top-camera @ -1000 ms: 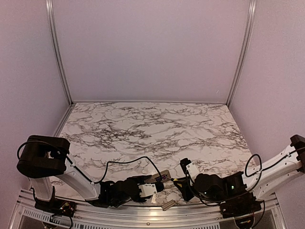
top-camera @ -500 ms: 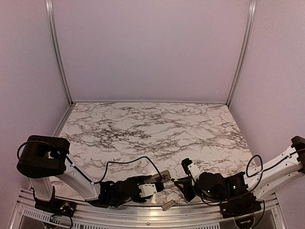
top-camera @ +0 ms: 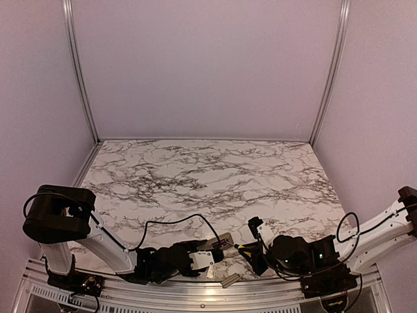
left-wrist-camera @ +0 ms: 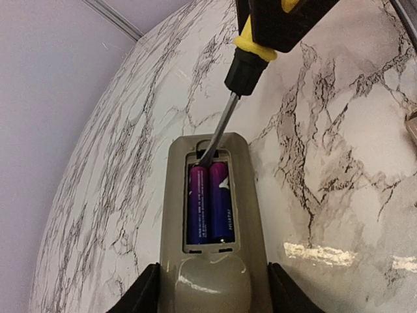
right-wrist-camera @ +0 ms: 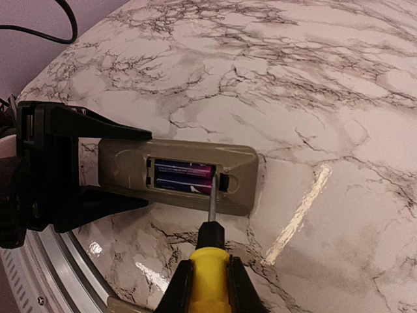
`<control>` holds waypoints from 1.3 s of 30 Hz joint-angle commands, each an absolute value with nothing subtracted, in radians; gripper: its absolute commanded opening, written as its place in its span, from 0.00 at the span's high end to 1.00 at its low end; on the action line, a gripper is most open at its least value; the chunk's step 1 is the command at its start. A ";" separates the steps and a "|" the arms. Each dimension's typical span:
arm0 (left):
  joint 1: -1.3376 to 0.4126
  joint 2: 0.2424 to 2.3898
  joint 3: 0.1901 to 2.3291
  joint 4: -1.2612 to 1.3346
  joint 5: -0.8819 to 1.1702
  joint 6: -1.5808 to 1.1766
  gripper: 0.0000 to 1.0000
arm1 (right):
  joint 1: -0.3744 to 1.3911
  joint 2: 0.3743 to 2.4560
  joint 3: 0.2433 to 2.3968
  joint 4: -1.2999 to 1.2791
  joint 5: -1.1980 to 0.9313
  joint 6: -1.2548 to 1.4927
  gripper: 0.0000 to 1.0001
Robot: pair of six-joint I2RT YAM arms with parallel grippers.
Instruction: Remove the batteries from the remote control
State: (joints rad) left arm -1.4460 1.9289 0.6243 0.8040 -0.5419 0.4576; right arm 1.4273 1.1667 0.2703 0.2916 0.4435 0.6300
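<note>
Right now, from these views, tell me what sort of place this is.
Likely a robot test cell, not a home: plain pale walls framed by aluminium posts enclose a marble-patterned table, with an aluminium rail at its near edge.

The white-and-black left arm (top-camera: 107, 246) and right arm (top-camera: 373, 233) lie low, reaching toward each other. The left gripper (left-wrist-camera: 212, 297) clamps the grey-beige remote control (left-wrist-camera: 171, 215); the right gripper (right-wrist-camera: 210, 292) grips a yellow-handled screwdriver (left-wrist-camera: 251, 62).

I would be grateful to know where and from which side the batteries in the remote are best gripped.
The batteries lie side by side, sunk in the recess of the remote control, sides walled in. Probably grip the end at the screwdriver tip, once pried up, from above.
</note>
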 commanded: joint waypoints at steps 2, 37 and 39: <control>-1.453 1.906 0.612 0.848 -0.513 0.458 1.00 | 1.442 1.145 0.293 0.416 0.290 0.598 1.00; -1.432 1.900 0.609 0.845 -0.497 0.429 1.00 | 1.445 1.144 0.273 0.509 0.209 0.571 1.00; -1.433 1.902 0.608 0.845 -0.494 0.429 1.00 | 1.445 1.141 0.265 0.531 0.197 0.562 1.00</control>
